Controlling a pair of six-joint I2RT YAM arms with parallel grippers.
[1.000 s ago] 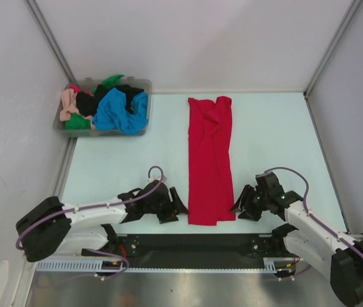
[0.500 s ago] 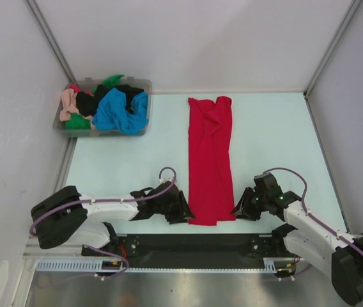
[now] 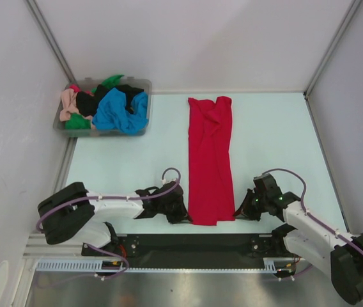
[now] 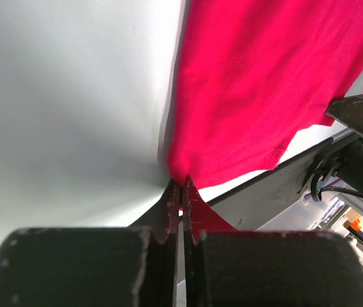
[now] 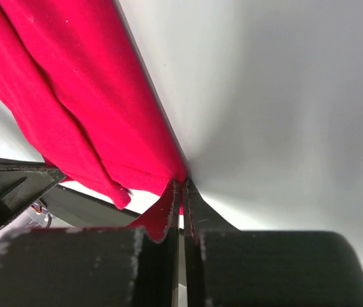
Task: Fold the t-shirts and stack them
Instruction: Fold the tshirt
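Since 1 s ago both arms have closed in on the red t-shirt (image 3: 209,160). The left end effector (image 3: 183,215) slid right to its near-left corner & the right end effector (image 3: 238,213) edged left to the near-right corner. Both went from spread to pressed together. Shirt itself hasn't shifted.

Bin (image 3: 138,82), clear grey plastic, sits at the far-left corner of the table (image 3: 277,141). It holds a loose heap: blue shirt (image 3: 121,110) on top at right, black shirt (image 3: 85,102) in the middle, green shirt (image 3: 112,80) at back, peach-pink shirt (image 3: 68,99) spilling over the left rim.

Left wrist view: fingers shut w/ a corner of red cloth pinched btwn them. Right wrist view: same, hem corner nipped.

Red t-shirt lies flat as a long narrow strip down the table's centre, well apart from the bin, near hem stretched btwn the two end effectors.
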